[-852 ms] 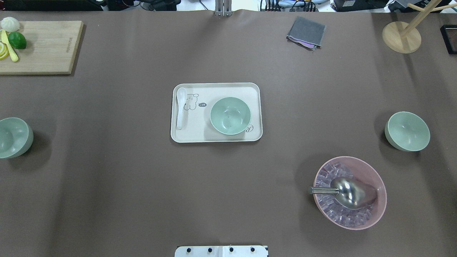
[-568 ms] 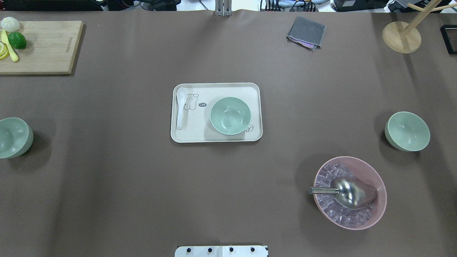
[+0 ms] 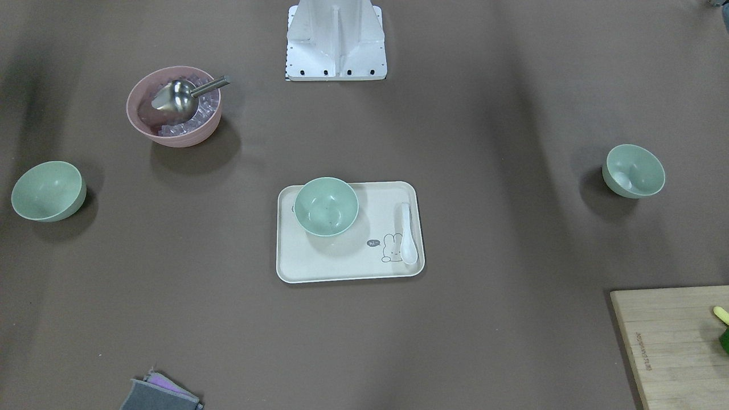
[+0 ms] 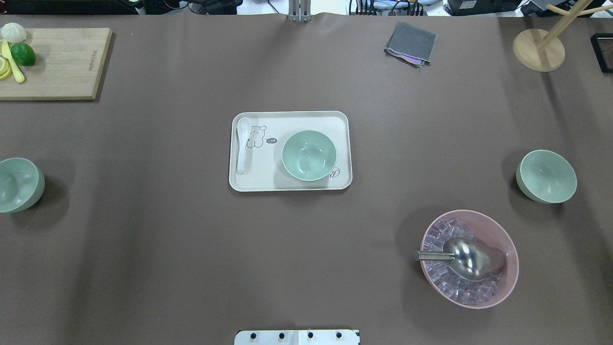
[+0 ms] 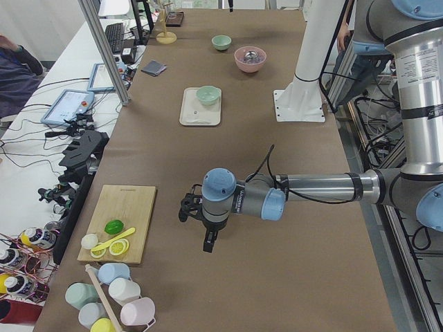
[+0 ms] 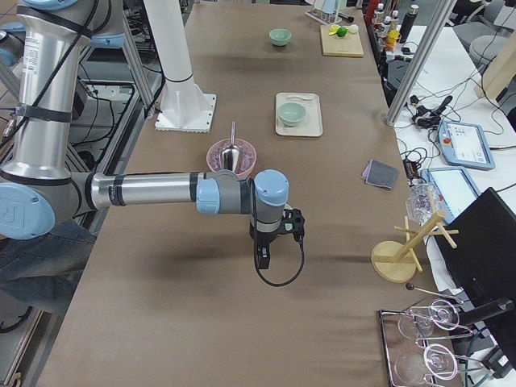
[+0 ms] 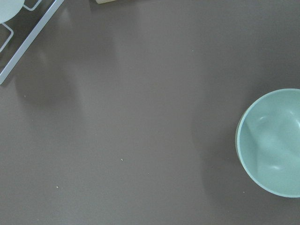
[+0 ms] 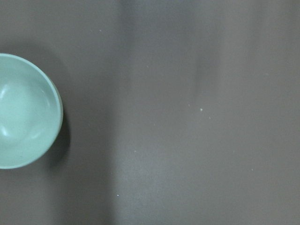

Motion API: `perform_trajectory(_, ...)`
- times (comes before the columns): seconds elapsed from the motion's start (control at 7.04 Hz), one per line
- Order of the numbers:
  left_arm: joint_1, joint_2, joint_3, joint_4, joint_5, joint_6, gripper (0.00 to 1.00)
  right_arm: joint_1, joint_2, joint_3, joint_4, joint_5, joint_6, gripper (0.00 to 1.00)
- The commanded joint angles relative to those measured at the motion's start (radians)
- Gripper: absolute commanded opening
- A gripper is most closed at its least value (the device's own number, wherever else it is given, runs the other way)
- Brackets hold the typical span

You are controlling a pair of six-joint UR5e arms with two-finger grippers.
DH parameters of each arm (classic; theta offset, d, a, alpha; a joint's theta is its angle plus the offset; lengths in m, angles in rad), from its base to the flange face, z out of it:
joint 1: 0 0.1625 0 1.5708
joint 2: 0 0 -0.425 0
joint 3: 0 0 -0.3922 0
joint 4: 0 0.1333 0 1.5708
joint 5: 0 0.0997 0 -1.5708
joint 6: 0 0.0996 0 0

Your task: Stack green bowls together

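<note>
We are in a robotics lab rather than a kitchen. Two industrial arms with grey tubes and blue joints, the left arm (image 5: 311, 188) and the right arm (image 6: 153, 190), reach over a long table (image 5: 291, 290) covered in a brown sheet. A white pedestal (image 3: 336, 40) stands bolted at its edge. An aluminium post stands at the opposite edge, and beyond it we see a teach pendant (image 6: 463, 145), a keyboard (image 5: 114, 34) and tangled cables (image 5: 69, 126).
</note>
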Motion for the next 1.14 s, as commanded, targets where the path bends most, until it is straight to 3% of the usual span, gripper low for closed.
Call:
perform_trajectory(0.0,-0.001,-0.073,0.001,-0.010,-0.003,-0.003,0.98,0.000,0.089,0.053,0.003,0.000,0.005,1.00)
perform_trajectory(0.28,-0.001,-0.161,0.020,-0.160,0.028,-0.009,0.98,0.000,0.132,0.097,0.003,-0.006,0.004,1.00)
perform_trajectory(0.57,0.001,-0.190,0.046,-0.204,0.045,-0.003,0.98,-0.015,0.137,0.134,0.001,-0.007,0.022,1.00)
perform_trajectory(0.99,0.077,-0.223,0.200,-0.259,0.051,-0.049,0.98,-0.095,0.134,0.077,0.000,-0.008,0.028,1.00)
